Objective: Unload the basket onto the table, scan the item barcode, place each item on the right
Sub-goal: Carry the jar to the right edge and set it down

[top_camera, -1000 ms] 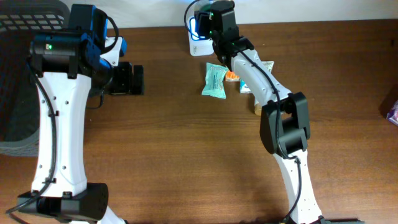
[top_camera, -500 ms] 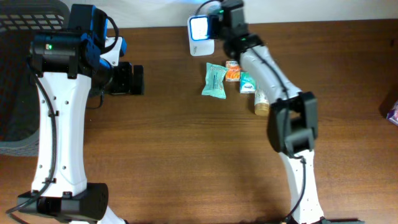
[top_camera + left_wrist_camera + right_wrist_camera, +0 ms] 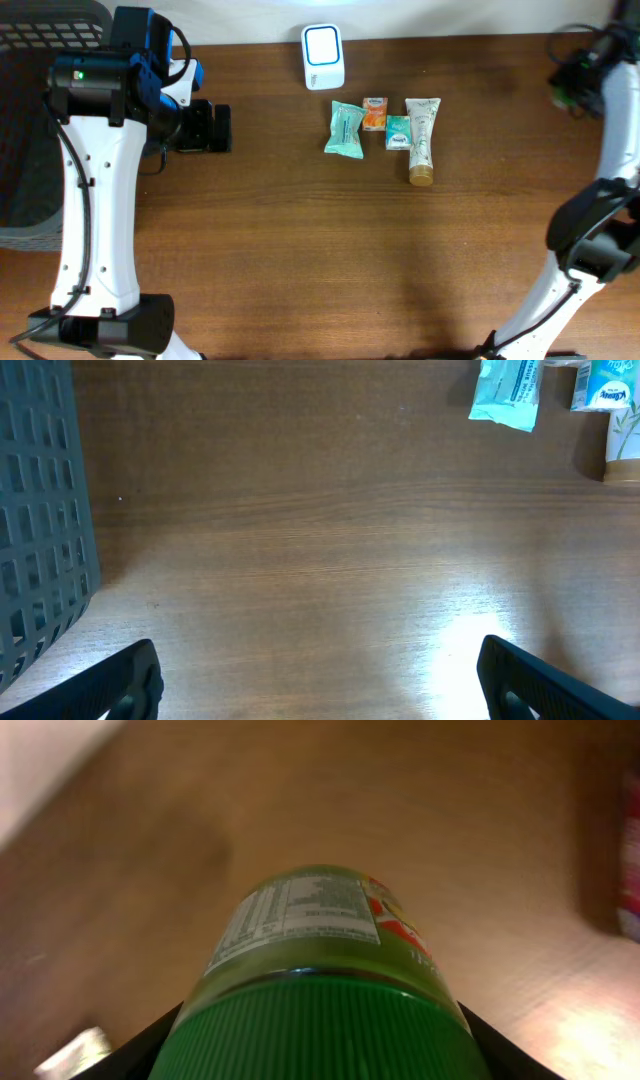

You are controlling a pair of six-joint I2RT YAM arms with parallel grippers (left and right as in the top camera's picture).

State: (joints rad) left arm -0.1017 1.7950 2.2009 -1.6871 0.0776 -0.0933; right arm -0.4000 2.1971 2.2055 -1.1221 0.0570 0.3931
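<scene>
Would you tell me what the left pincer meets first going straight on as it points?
Probably only bare table; the teal packet lies off to one side, though depth is unclear.

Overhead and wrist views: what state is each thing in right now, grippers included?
green bottle: capped, held by the right gripper.
right gripper: shut on the green bottle.
left gripper: open, empty.
scanner: window lit.
tube: capped, lying flat.
teal packet: lying flat, looks sealed.
orange packet: lying flat.
small green packet: lying flat.
</scene>
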